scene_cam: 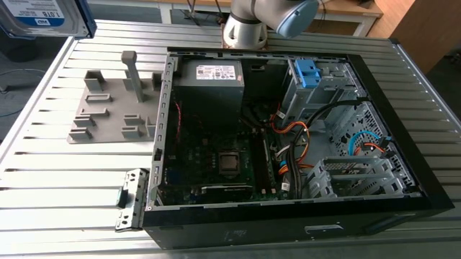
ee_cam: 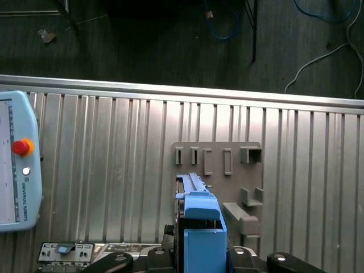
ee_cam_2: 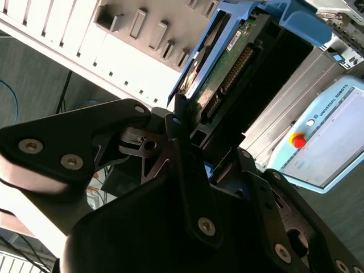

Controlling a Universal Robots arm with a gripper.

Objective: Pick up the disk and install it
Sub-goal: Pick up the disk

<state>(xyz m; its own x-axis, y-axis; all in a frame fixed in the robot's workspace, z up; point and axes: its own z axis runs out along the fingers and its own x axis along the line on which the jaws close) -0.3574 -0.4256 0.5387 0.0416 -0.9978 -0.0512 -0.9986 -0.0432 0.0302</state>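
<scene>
The tool (ee_cam_2: 190,128) is clamped on the disk (scene_cam: 40,16), held high at the exterior view's upper left (well off the counter (scene_cam: 51,178)), so the carry likely wants a steady, untilted grip.

Ribbed metal tabletop (scene_cam: 51,183), dark floor (ee_cam: 142,51) strewn with cables (ee_cam: 223,38), wooden furniture (scene_cam: 425,27) beyond

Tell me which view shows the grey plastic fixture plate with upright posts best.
The exterior view: the whole grey plastic fixture plate lies on the slatted metal table beside the open black computer case. The first wrist view shows it from above, partly behind the blue-framed disk. The second wrist view catches one part.
</scene>
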